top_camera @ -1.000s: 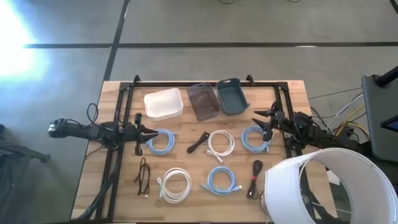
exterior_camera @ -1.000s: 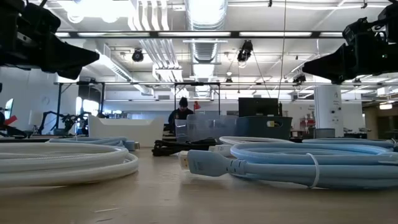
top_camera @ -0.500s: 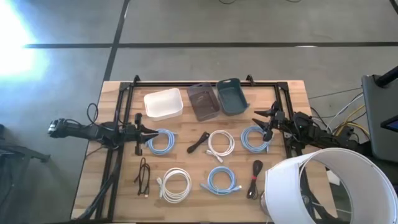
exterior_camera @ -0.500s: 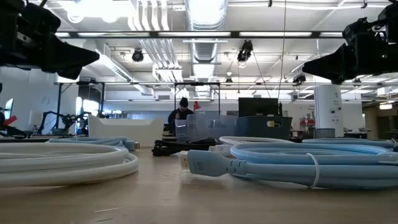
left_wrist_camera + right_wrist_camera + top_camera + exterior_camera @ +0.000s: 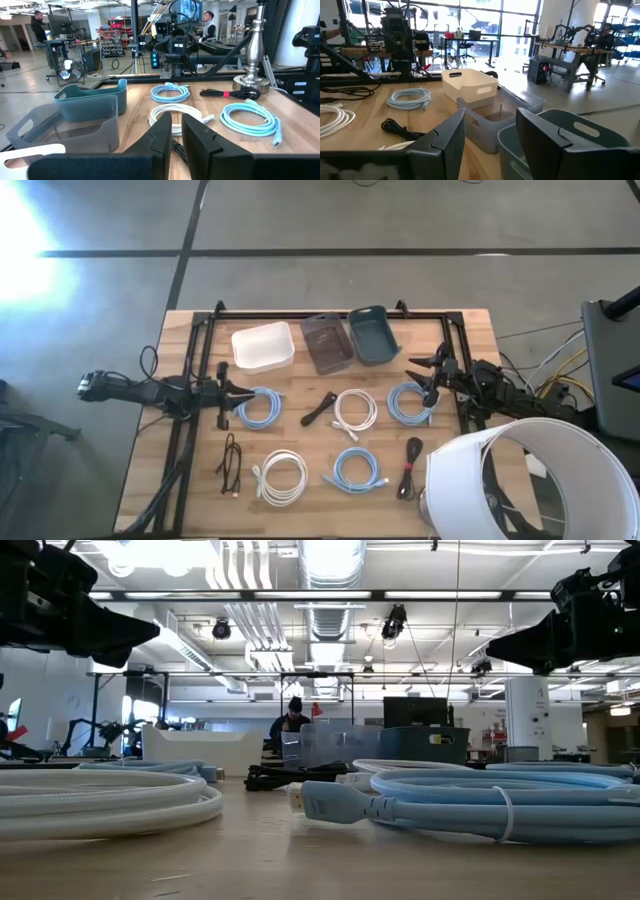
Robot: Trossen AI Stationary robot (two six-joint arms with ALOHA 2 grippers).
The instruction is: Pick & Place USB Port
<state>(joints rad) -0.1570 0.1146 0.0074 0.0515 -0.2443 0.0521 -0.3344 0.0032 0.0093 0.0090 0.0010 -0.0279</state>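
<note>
Several coiled cables lie flat on the wooden table. In the far row are a light blue one (image 5: 260, 407), a black one (image 5: 319, 409), a white one (image 5: 354, 409) and a light blue one (image 5: 411, 402). In the near row are a thin black one (image 5: 231, 464), a white one (image 5: 283, 477), a light blue one (image 5: 358, 470) and a black one with a red tie (image 5: 409, 466). My left gripper (image 5: 240, 391) hovers at the left side, shut to a narrow slit (image 5: 176, 131). My right gripper (image 5: 422, 378) hovers at the right side, open (image 5: 490, 130). Neither touches anything.
Three bins stand along the far edge: a white one (image 5: 263, 346), a clear grey one (image 5: 327, 342) and a teal one (image 5: 373, 334). A lamp with a white shade (image 5: 525, 480) rises over the near right corner. A black frame (image 5: 330, 314) borders the table. People sit in the room beyond.
</note>
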